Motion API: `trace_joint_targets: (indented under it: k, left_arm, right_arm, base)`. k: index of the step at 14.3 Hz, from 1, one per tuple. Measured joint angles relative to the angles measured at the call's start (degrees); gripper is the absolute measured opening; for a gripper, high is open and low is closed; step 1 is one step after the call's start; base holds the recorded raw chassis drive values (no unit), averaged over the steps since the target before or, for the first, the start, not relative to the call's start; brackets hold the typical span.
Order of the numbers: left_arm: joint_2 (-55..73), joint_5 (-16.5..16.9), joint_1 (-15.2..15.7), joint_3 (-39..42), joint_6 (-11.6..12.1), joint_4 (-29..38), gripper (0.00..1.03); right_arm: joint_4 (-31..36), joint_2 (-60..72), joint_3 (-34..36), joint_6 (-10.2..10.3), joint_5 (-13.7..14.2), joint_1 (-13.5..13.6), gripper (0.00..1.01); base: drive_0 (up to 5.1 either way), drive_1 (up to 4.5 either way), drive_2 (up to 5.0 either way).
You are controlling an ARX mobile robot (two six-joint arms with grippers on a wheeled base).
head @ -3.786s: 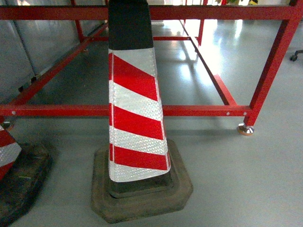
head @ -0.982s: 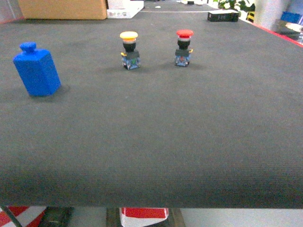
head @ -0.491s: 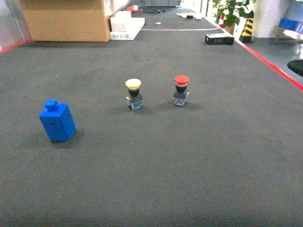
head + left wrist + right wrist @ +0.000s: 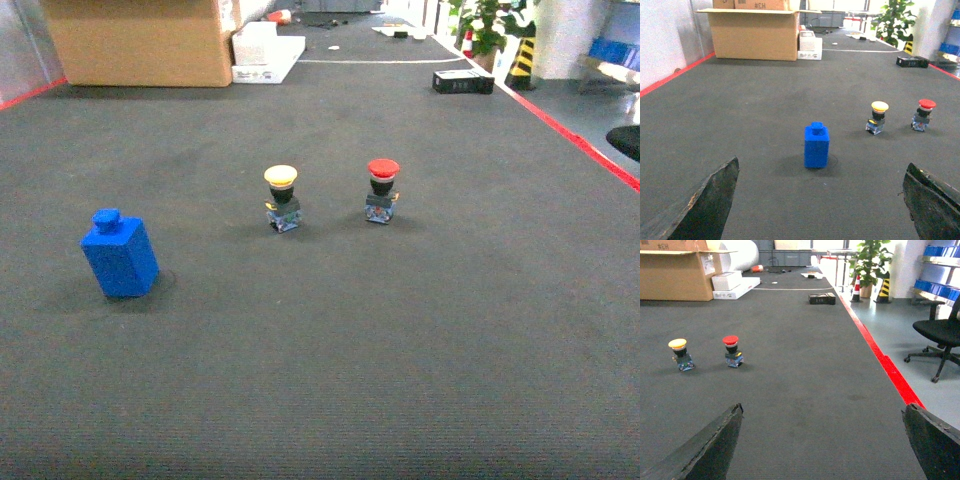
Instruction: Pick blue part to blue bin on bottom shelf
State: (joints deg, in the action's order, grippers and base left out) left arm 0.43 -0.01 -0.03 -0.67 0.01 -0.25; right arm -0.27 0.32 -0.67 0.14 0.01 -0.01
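Now, from the head view, the blue plastic block with a round knob (image 4: pixel 119 256) stands upright on the dark felt tabletop (image 4: pixel 400 340), well left of the yellow-capped push button (image 4: pixel 282 197) and red-capped push button (image 4: pixel 381 189).

Left wrist view: the left hand (image 4: pixel 817 200) is spread, block centred ahead; advance straight, nothing intervening.

Right wrist view: the right hand (image 4: pixel 822 445) is spread, idle; a shelf with blue bins visible at the upper right.

Matt blue plastic part (image 4: pixel 119 258) on rough, dark, matt mat (image 4: pixel 400 330)
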Motion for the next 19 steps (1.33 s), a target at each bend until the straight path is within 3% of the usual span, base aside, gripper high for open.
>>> trace_joint_targets:
  k: [3,4,5,6,9,11,16,19]
  left_arm:
    - [0.2,-0.7,-0.2,-0.1,-0.2,-0.9,0.98]
    - [3.5,-6.2,-2.8,-1.6,-1.6,-4.5,0.98]
    - [10.8,-11.5,-6.4,-2.0,-2.9,-0.7,0.98]
    - [21.3,-13.6,-9.8,-2.0,-3.2,7.2,0.98]
    - [55.5,-10.3,-9.9,-9.6,-4.3,34.9,0.98]
    - [75.3,-8.3,-9.3,-15.7,-4.3,45.3,0.98]
    - [98.1,-5.7,-6.1,-27.0,-4.1,50.7,0.98]
    - [108.7,-3.5,-4.7,-34.3,-3.4,50.7,0.98]
  right_arm:
    - [0.0,0.0,0.0,0.0,0.0,0.0,0.98]
    - [0.0,0.0,0.0,0.0,0.0,0.0,0.98]
    - [0.0,0.0,0.0,0.0,0.0,0.0,0.98]
    - [0.0,0.0,0.0,0.0,0.0,0.0,0.98]
    - [0.0,0.0,0.0,0.0,0.0,0.0,0.98]
    - [0.0,0.0,0.0,0.0,0.0,0.0,0.98]
    - [0.0,0.0,0.0,0.0,0.0,0.0,0.98]
    - [0.0,0.0,0.0,0.0,0.0,0.0,0.98]
  base:
    - [0.0,0.0,0.0]
    - [0.0,0.0,0.0]
    - [0.0,0.0,0.0]
    - [0.0,0.0,0.0]
    - [0.0,0.0,0.0]
    - [0.0,0.0,0.0]
    - [0.0,0.0,0.0]
    - [0.0,0.0,0.0]
